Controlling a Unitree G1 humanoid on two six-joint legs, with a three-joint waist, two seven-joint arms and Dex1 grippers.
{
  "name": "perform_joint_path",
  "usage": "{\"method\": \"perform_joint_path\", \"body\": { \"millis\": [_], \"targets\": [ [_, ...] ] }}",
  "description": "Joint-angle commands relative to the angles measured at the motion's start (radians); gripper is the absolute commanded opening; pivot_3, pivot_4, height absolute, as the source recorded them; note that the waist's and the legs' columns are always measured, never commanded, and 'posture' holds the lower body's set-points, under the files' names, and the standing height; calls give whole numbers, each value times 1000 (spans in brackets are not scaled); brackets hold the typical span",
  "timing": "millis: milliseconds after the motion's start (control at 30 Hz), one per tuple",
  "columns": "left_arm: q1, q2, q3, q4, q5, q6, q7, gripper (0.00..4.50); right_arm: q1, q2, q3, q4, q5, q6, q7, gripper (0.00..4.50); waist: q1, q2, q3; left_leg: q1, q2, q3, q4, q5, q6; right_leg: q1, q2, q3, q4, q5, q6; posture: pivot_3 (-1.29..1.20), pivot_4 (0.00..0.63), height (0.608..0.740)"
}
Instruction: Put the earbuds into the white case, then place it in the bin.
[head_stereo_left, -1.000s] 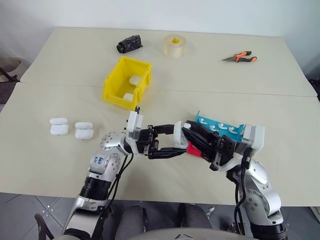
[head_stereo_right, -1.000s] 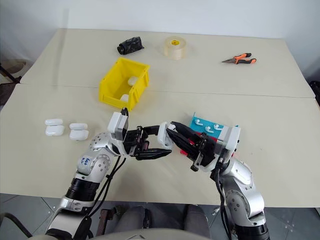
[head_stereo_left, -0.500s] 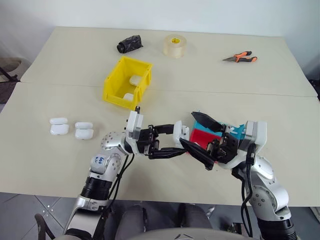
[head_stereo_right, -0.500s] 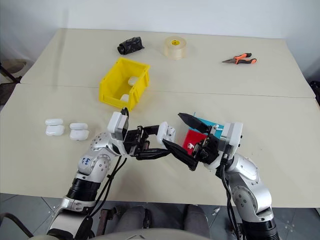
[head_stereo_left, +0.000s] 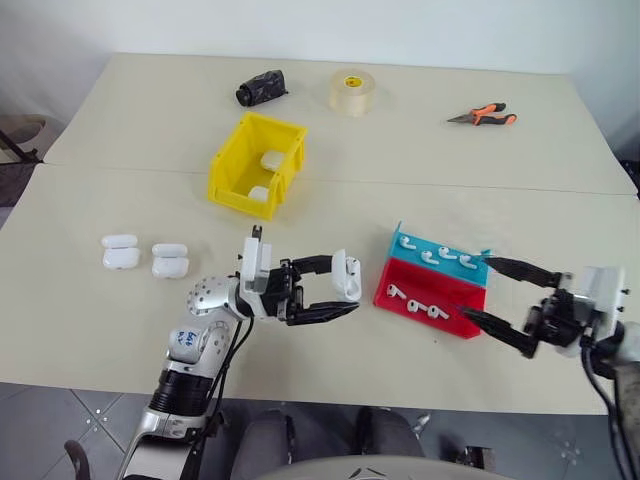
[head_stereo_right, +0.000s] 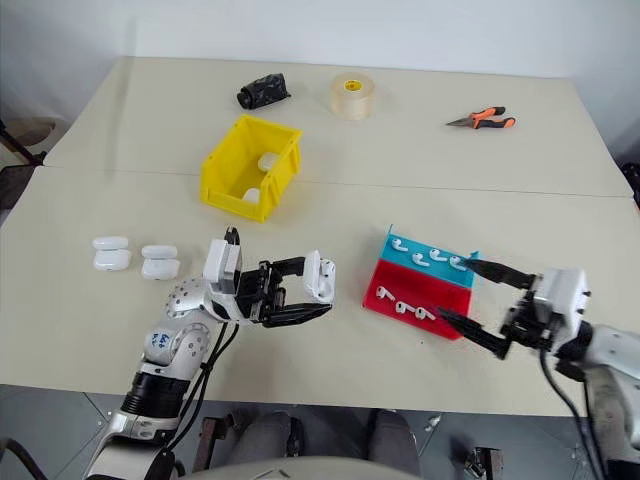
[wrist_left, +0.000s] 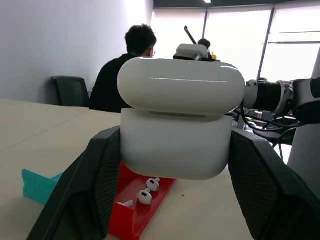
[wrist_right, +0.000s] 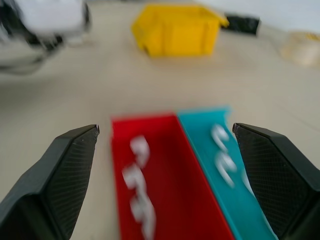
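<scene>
White case (head_stereo_left: 347, 275) sits clamped in the left tool (head_stereo_left: 335, 291) at frame centre; the right tool (head_stereo_left: 508, 300) has swung to lower right, wide, leaving the case apparently half loaded.

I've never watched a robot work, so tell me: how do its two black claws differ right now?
The left gripper is shut on a small glossy white earbud case, held off the cream table; the right gripper is open and holds nothing. The left one sits near the middle, in front of the robot; the right one is out at the right side, its fingers reaching toward the red and teal stepped tray. Both have two black fingers.
</scene>
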Motion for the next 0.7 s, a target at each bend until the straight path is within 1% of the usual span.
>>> {"method": "perform_joint_path", "body": {
  "millis": [33, 100, 167, 200, 300, 367, 400, 433, 500, 567, 700],
  "targets": [
    [3, -17, -15, -37, 9, -43, 5, 2812, -21, -42, -55, 119, -21, -51, 64, 4494, -1, 0, 0, 0, 0, 0, 0, 0, 0, 0, 0, 0, 0, 0, 0, 0, 150, 740],
    [-1, -26, -20, -31, 14, -58, 9, 2812, -50, -65, -50, 174, -45, -67, 84, 4494, -2, 0, 0, 0, 0, 0, 0, 0, 0, 0, 0, 0, 0, 0, 0, 0, 150, 740],
    [-3, -30, -24, -28, 17, -68, 14, 2812, -86, -84, -28, 165, -54, -44, 82, 4494, -4, 0, 0, 0, 0, 1, 0, 0, 0, 0, 0, 0, 0, 0, 0, 0, 150, 740],
    [-2, -31, -26, -27, 19, -72, 15, 2812, -112, -106, -3, 139, -70, 9, 53, 4494, -4, 1, 0, 1, 1, 1, 0, 0, 0, 0, 0, 0, 0, 0, 0, 0, 150, 740],
    [-4, -39, -36, -21, 28, -84, 23, 2812, -216, -193, 95, 71, -130, 247, -63, 4494, -7, 2, 0, 1, 1, 2, 0, 0, 0, 0, 0, 1, 1, 0, 0, 0, 150, 740],
    [-1, -44, -43, -22, 31, -89, 26, 2812, -294, -234, 148, 49, -111, 370, -62, 4494, -5, 2, 0, 1, 1, 1, 1, 0, 0, 0, 0, 0, 1, 0, 0, 0, 150, 740],
    [1, -46, -47, -24, 31, -90, 27, 2812, -337, -266, 192, 40, -118, 446, -56, 4494, -4, 2, 0, 1, 1, 1, 1, 0, 0, 0, 0, 0, 1, 0, 0, 0, 150, 740],
    [2, -48, -51, -25, 33, -91, 28, 2812, -398, -293, 252, 41, -166, 498, -68, 4494, -2, 2, 0, 0, 1, 0, 1, 0, 0, 0, 0, 0, 1, 0, 0, 0, 150, 740],
    [0, -50, -58, -25, 37, -92, 30, 2812, -541, -306, 350, 60, -216, 637, -110, 4494, -1, 2, 0, -1, 1, -1, 3, 0, 0, 0, 0, -1, 1, 0, 0, 0, 150, 740],
    [-7, -52, -64, -25, 43, -92, 35, 2812, -659, -303, 432, 84, -246, 748, -114, 4494, -1, 2, 0, -2, 1, -1, 4, 0, 0, -1, 0, -1, 1, 0, 0, 0, 150, 740],
    [-14, -58, -79, -31, 48, -93, 44, 2812, -828, -292, 621, 159, -391, 777, -72, 4494, -2, 2, 0, -5, 1, -4, 5, 0, 0, -2, 0, -4, 1, 0, 0, 0, 150, 740]
  ]
}}
